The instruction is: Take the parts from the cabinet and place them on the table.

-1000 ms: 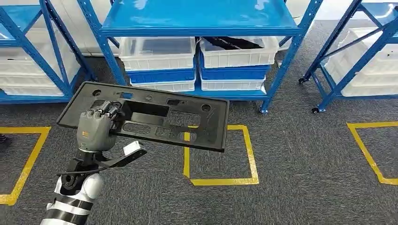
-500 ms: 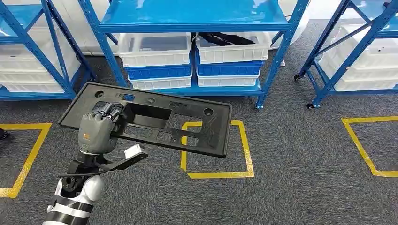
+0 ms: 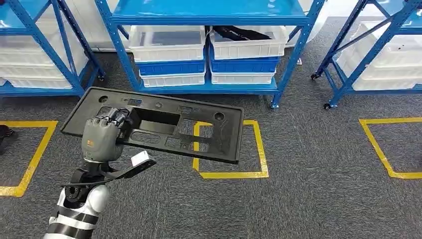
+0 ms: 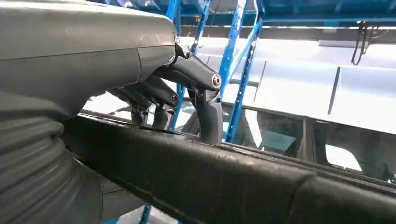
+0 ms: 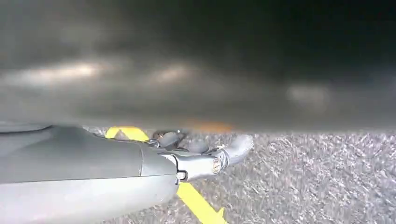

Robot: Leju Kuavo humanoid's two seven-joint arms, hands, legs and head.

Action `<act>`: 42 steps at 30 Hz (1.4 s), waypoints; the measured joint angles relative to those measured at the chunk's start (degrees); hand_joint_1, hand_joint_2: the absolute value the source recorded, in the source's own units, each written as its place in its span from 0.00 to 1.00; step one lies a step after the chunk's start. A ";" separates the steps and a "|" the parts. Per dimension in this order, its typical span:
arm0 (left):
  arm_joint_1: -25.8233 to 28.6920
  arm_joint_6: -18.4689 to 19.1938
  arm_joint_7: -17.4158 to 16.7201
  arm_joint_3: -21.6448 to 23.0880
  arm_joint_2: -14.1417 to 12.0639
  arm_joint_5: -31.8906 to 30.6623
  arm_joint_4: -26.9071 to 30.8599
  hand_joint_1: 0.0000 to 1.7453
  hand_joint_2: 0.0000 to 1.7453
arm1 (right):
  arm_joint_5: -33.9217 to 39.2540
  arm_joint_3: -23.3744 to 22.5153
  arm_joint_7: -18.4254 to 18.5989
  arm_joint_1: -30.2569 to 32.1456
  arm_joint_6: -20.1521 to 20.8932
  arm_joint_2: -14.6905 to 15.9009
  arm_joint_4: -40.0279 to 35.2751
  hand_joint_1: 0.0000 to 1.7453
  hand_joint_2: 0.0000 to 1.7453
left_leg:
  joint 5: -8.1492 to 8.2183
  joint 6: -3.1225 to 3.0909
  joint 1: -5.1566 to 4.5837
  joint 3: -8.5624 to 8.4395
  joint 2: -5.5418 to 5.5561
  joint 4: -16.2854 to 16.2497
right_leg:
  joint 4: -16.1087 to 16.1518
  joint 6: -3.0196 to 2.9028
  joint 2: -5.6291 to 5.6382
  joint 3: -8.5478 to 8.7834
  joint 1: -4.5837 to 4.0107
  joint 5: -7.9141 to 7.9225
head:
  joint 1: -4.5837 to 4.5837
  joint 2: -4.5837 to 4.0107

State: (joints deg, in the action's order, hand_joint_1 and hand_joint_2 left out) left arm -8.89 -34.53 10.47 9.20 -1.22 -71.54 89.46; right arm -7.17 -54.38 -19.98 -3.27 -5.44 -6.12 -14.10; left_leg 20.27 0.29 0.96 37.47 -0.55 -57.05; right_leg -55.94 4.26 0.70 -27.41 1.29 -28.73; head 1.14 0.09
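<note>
A long flat black plastic panel [image 3: 164, 127] with several cut-outs hangs level over the grey carpet in the head view. My left hand [image 3: 102, 137] grips it near its left end, fingers hooked over the rim into a cut-out. The left wrist view shows the same hold from close by: dark fingers [image 4: 205, 102] curl over the panel's thick black edge [image 4: 233, 182]. My right hand [image 5: 187, 158] hangs low over the carpet with its fingers stretched out and nothing in them. Another black part [image 3: 239, 32] lies in a white bin [image 3: 246, 42] on the blue rack [image 3: 209, 15].
The blue rack stands ahead with white and blue bins [image 3: 166, 45] on its lower shelf. More blue racks stand at the left [image 3: 35, 50] and right [image 3: 368, 45], the right one on castors. Yellow tape squares [image 3: 231, 174] mark the carpet.
The whole view has shifted: the racks and tape squares have slid upward in the picture. The panel stays in my left hand, held the same way.
</note>
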 joint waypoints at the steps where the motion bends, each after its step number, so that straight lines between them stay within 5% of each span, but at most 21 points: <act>1: -0.03 -0.02 0.02 0.02 0.00 -0.02 0.04 1.00 1.00 | 0.00 0.00 0.00 0.11 0.00 0.00 0.02 0.00 0.00 | -0.48 0.30 -0.02 0.04 0.04 0.05 | 0.08 -0.24 -0.04 -0.93 0.04 0.11 | -0.07 0.00; 3: 0.10 -0.02 0.02 0.07 0.00 -0.04 0.02 1.00 1.00 | 0.00 0.00 -0.02 0.11 0.00 0.00 0.02 0.00 0.00 | -1.40 1.06 0.09 0.15 0.11 0.43 | -0.31 -1.32 -0.06 -1.65 -0.19 0.67 | 0.02 0.00; 4: 0.18 -0.02 0.04 0.04 -0.09 -0.04 0.04 1.00 1.00 | 0.00 0.00 -0.02 0.04 0.00 0.00 0.02 0.00 0.00 | -0.84 1.27 0.45 0.70 0.13 0.08 | -0.15 -2.36 -0.27 -1.76 0.67 1.33 | 0.02 0.00; 7: 0.35 -0.02 0.04 0.04 -0.11 -0.04 0.04 1.00 1.00 | -0.09 0.00 -0.24 0.07 0.07 0.04 0.00 0.00 0.00 | 9.70 1.60 0.43 3.60 0.32 -10.14 | -0.27 -4.11 -0.39 -3.42 0.19 3.05 | 0.30 0.00; 9: 0.65 -0.02 0.00 0.00 -0.22 -0.02 0.02 1.00 1.00 | -0.18 0.00 -0.42 0.18 0.13 0.02 0.02 0.00 0.00 | 12.38 1.78 0.43 4.97 0.52 -17.92 | -0.51 -4.19 -0.45 -4.88 -0.11 4.04 | 0.26 0.00; 11: 0.88 -0.02 -0.02 0.00 -0.22 0.04 0.02 1.00 1.00 | -0.37 -0.02 -0.55 0.22 0.20 0.02 0.02 0.00 0.00 | 9.71 1.69 0.44 2.23 0.50 -16.59 | -0.82 -3.93 -0.45 -6.31 -0.14 4.84 | 0.28 0.00; 13: 0.78 -0.02 -0.02 0.00 -0.22 0.04 0.04 1.00 1.00 | -0.46 0.00 -0.63 0.20 0.24 0.02 0.00 0.00 0.00 | 6.81 1.59 0.59 -4.82 0.50 -7.42 | -1.44 -3.41 -0.43 -7.48 0.01 5.43 | 0.32 0.00; 15: 0.61 -0.04 -0.02 0.02 -0.20 0.07 0.13 1.00 1.00 | -0.57 -0.02 -0.85 0.18 0.46 0.04 0.00 0.00 0.00 | 9.16 1.47 0.14 -8.49 1.02 -1.05 | -1.94 -2.56 -0.44 -8.27 -0.40 6.02 | 0.26 0.00; 17: 0.57 -0.04 -0.02 0.00 -0.22 0.09 0.17 1.00 1.00 | -0.87 -0.02 -1.16 0.18 0.50 0.04 0.00 0.00 0.00 | 8.71 0.77 -0.32 -7.65 1.02 -1.49 | -1.64 -1.59 -0.45 -8.49 -0.26 6.96 | 0.39 0.00; 19: 0.56 -0.07 -0.02 0.00 -0.24 0.09 0.17 1.00 1.00 | -1.09 -0.04 -1.47 0.30 0.50 0.11 0.00 0.00 0.00 | 7.44 -1.02 0.13 -6.79 0.56 -1.00 | -1.87 -0.94 -0.51 -9.15 -0.20 7.10 | 0.35 0.00; 21: 0.41 -0.07 -0.02 0.00 -0.22 0.07 0.22 1.00 1.00 | -1.27 -0.07 -1.66 0.29 0.52 0.18 0.00 0.00 0.00 | 6.23 -2.22 -0.12 -5.30 0.44 -1.00 | -6.12 -1.63 -0.50 -11.49 -0.15 2.22 | -0.11 0.00; 23: 0.46 -0.07 -0.02 -0.02 -0.22 0.07 0.24 1.00 1.00 | -1.40 -0.07 -1.75 0.21 0.59 0.13 0.00 0.00 0.00 | 4.79 -2.30 -0.18 -3.36 0.44 -1.03 | -15.69 -1.81 -0.49 -14.40 -0.16 -3.20 | -0.11 0.00; 24: 0.49 -0.07 -0.02 -0.02 -0.22 0.07 0.22 1.00 1.00 | -1.46 -0.07 -1.84 0.21 0.59 0.17 0.00 0.00 0.00 | 4.31 -2.25 -0.20 -2.38 0.44 -1.03 | -19.35 -1.43 -0.49 -15.12 -0.15 -4.15 | -0.18 0.00; 27: 0.70 -0.04 0.04 -0.02 -0.20 0.04 0.22 1.00 1.00 | -1.53 -0.07 -2.07 0.21 0.74 0.28 0.00 0.00 0.00 | 2.34 -1.90 -0.21 0.12 -0.30 -1.03 | -17.56 0.52 -0.59 -11.20 -0.15 0.68 | -0.20 0.00; 28: 0.74 -0.07 0.11 -0.02 -0.20 0.04 0.22 1.00 1.00 | -1.53 -0.07 -2.23 0.12 1.36 0.33 0.00 0.00 0.00 | 1.66 -1.65 -0.21 0.89 -0.35 -1.04 | -12.73 0.58 -1.34 -7.44 -0.25 1.97 | -0.18 0.00; 30: 1.01 -0.15 0.29 -0.09 -0.22 0.04 0.42 1.00 1.00 | -1.53 -0.11 -2.60 -0.30 2.56 0.48 -0.04 0.00 0.00 | 0.97 -1.02 -0.60 1.28 -0.94 -1.41 | -0.94 -0.93 -4.38 1.11 -0.94 -1.28 | -0.31 0.00; 34: 1.10 -0.17 0.46 -0.02 -0.24 0.07 0.48 1.00 1.00 | -1.51 -0.44 -2.84 -0.38 3.15 0.52 -0.09 0.00 0.00 | -0.46 0.56 -0.30 0.84 -3.22 -0.58 | 0.41 -3.33 -2.42 -0.09 -1.19 -0.79 | 0.08 0.00; 37: 1.35 -0.24 0.81 -0.09 -0.24 0.41 0.50 1.00 1.00 | -1.53 -0.57 -3.28 -0.13 3.43 0.61 -0.11 0.00 0.00 | 7.58 1.05 0.13 3.56 -0.15 -8.33 | 0.45 -4.81 -1.24 -0.73 -0.36 0.81 | 0.26 0.00; 39: 1.68 -0.37 0.94 -0.20 -0.26 0.68 0.50 1.00 1.00 | -1.75 -0.74 -3.52 0.05 3.58 0.63 -0.09 0.00 0.00 | 11.71 1.43 0.14 6.41 0.57 -17.80 | 0.26 -4.73 -0.09 -1.76 -0.52 1.47 | 0.22 0.00; 40: 1.83 -0.48 1.03 -0.17 -0.26 0.63 0.48 1.00 1.00 | -1.86 -0.83 -3.63 0.16 3.61 0.63 -0.09 0.00 0.00 | 11.57 1.44 0.14 6.36 0.59 -19.06 | 0.18 -4.69 0.43 -2.04 -0.54 1.66 | 0.22 0.00; 42: 1.88 -1.31 1.49 -0.17 -0.26 -0.22 0.48 1.00 1.00 | -2.14 -0.94 -3.93 0.38 3.58 0.63 -0.09 0.00 0.00 | 8.53 1.36 0.24 2.32 0.65 -14.06 | -0.06 -4.42 1.64 -2.27 -0.47 1.84 | 0.24 0.00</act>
State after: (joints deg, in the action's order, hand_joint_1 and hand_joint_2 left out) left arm -7.02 -35.85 11.96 9.03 -1.49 -71.76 89.94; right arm -9.31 -55.32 -23.91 -2.89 -1.86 -5.49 -14.19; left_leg 28.80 1.65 1.20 39.79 0.10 -71.11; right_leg -56.00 -0.15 2.35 -29.68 0.82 -26.89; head 1.38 0.09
